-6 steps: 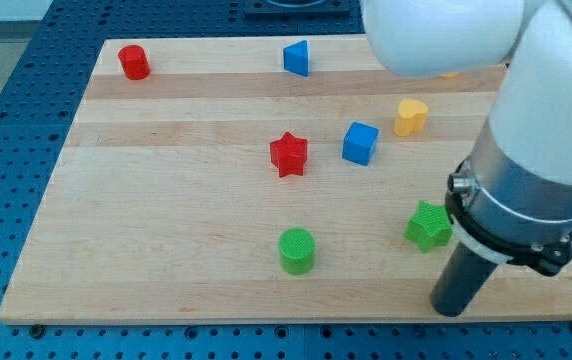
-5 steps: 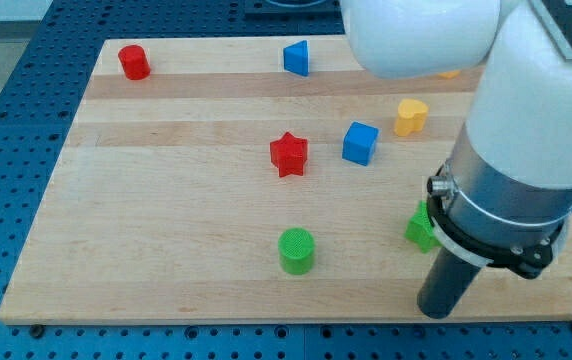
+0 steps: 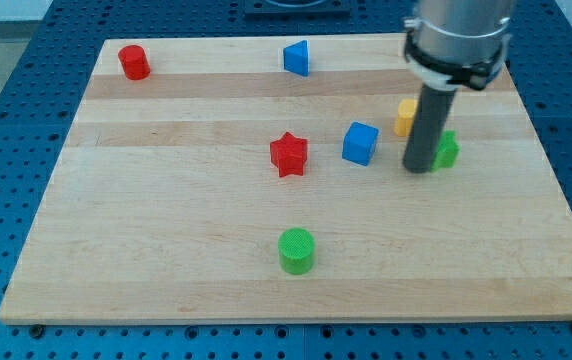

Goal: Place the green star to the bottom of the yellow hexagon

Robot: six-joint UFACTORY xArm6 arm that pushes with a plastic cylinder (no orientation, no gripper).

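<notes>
The green star [image 3: 448,150] lies at the view's right, mostly showing to the right of my rod, which covers its left side. My tip [image 3: 418,169] rests on the board touching the star's left lower side. A yellow block [image 3: 404,116] sits just above and left of the star; the rod covers its right part and its shape is unclear. No other yellow block shows; the arm covers the board's top right.
A blue cube [image 3: 360,142] sits left of my tip and a red star [image 3: 288,154] further left. A blue triangular block [image 3: 297,57] and a red cylinder [image 3: 134,62] lie along the top. A green cylinder [image 3: 296,250] lies near the bottom middle.
The arm has swung from the view's bottom right up toward the top. The green star has moved up the board and a little right, now beside the yellow block.
</notes>
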